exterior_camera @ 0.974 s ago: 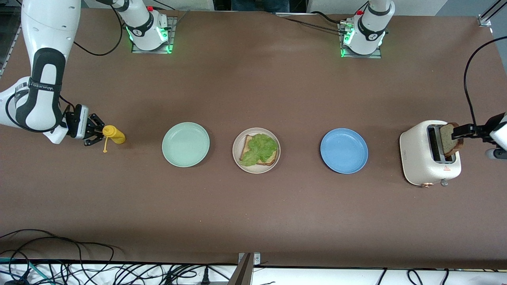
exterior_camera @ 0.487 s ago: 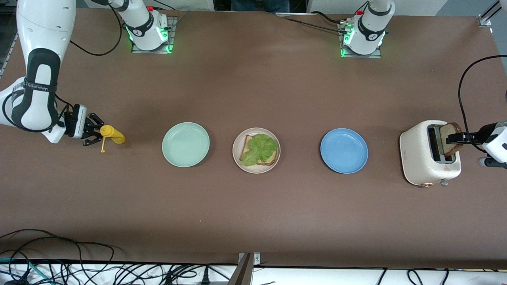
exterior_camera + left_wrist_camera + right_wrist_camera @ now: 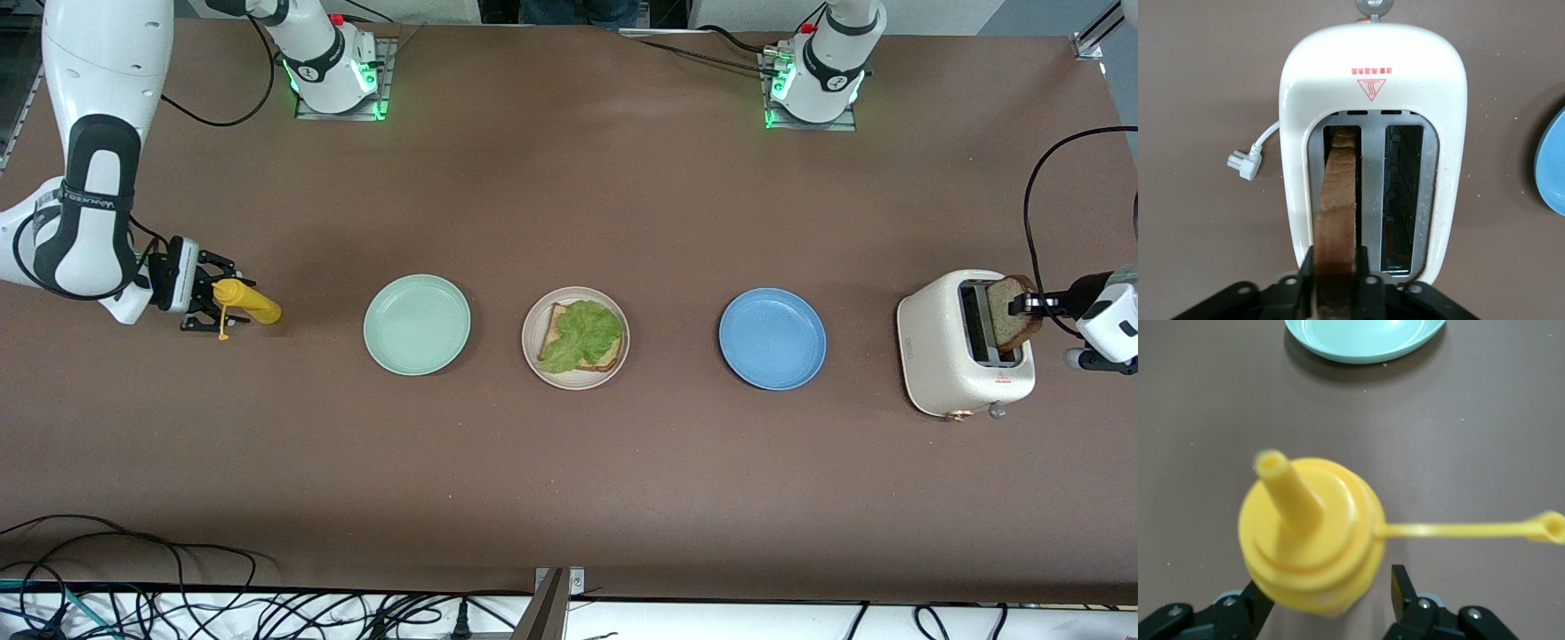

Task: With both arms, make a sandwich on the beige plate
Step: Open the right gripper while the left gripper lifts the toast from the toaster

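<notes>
- Matt brown table, a soft sheet-like covering, faintly mottled.
- Glossy white plastic on the toaster, with dull brushed metal round the slots.
- Rough, porous crumb on the bread slice, darker crust at the edge.
- Smooth, shiny yellow plastic on the mustard bottle, cap and tether alike.
- Smooth, slightly glossy mint-green plate; same finish on the blue plate and the beige plate.
- Ruffled, crinkly lettuce leaf, matt green.
- Matt black plastic on the left gripper and the right gripper, small bright metal screws showing.
</notes>
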`<state>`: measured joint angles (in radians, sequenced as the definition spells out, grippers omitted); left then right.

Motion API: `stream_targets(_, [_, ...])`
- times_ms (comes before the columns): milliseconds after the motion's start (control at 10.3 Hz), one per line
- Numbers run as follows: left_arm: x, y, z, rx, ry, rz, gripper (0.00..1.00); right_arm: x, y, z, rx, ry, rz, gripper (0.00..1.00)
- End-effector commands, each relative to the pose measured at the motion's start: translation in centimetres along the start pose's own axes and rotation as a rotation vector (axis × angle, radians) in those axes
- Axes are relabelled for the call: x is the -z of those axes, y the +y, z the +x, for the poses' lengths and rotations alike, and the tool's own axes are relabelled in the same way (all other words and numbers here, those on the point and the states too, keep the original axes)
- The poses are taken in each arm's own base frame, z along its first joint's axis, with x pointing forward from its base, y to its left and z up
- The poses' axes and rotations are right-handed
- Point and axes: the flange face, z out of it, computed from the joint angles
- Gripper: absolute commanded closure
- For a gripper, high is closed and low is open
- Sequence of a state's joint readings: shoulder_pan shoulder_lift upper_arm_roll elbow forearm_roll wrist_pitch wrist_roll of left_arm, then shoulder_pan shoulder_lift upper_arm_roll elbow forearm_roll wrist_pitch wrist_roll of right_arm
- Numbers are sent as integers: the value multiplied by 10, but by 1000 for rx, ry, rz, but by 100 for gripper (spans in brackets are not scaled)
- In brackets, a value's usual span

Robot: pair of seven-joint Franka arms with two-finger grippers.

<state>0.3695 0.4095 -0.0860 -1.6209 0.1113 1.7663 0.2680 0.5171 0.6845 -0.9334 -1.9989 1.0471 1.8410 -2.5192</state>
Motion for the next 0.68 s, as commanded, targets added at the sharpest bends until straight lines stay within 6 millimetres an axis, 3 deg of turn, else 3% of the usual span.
stream_targets(0, [15, -1, -6, -18, -2, 15, 100, 22, 7, -14, -9, 7, -49, 15])
stream_targets(292, [41, 1, -16, -16, -2, 20, 100, 52, 37, 4, 12, -38, -79, 11])
stream_targets(585, [88, 9, -25, -17, -27, 19, 100, 90, 78, 59, -27, -95, -40, 11])
